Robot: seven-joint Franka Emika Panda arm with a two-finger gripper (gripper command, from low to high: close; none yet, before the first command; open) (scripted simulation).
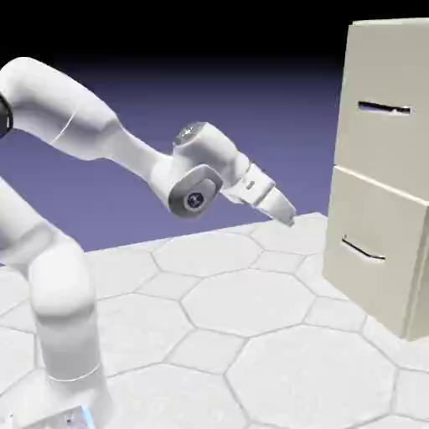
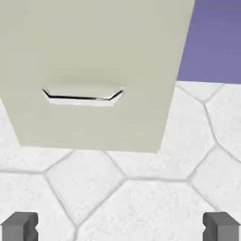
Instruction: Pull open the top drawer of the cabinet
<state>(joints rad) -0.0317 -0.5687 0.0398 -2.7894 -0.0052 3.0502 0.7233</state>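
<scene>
Pale floor with grey-lined polygon tiles (image 1: 247, 293) below white two-finger gripper (image 1: 283, 211); fingers spread wide, nothing between. Cream-beige flat upper drawer front with straight dark-and-silver bar handle (image 1: 384, 108) ahead of hand and higher, well apart. Approach step, drawer shut. Next move likely: raise hand, level it, advance to bar.

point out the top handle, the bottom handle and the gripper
top handle (image 1: 385, 108): exterior view, middle of its bar
bottom handle (image 2: 81, 98): hand view, middle of its bar
gripper (image 2: 120, 227): hand view, midway between its open fingertips
</scene>
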